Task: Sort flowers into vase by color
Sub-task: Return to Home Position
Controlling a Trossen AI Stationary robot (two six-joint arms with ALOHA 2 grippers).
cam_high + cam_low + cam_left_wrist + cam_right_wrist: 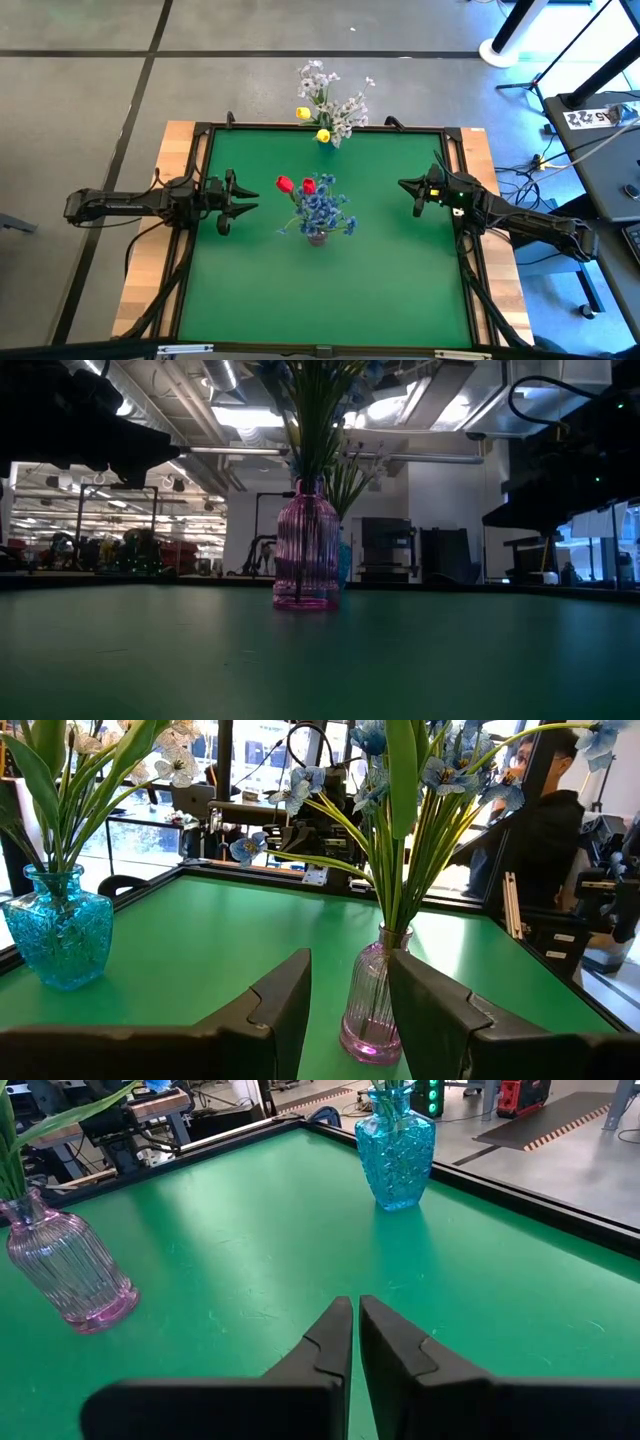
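The sorting itself looked finished: the purple vase (306, 545) stood upright near the middle of the green worktop (250, 290), holding the red buds (285, 184) and blue blooms (322, 208). The blue vase (398, 1155) stood at the far edge with the white sprigs (345, 108) and yellow buds (303, 113). No loose flower showed on the worktop. The step in hand seemed to be the retreat to rest. The left end effector (248, 197) hung over the left side of the worktop, pointed at the purple vase but apart from it, its fingers moderately wide and holding nothing. The right end effector (410, 195) sat on the opposite side, also clear of the vase, its fingers (335, 1330) drawn almost together on nothing. Judging by this, the next move called only for each arm to fold back toward its own side. It would need to stay high and away from the overhanging blue blooms, since a brush against those long stems could tip the narrow purple vase.
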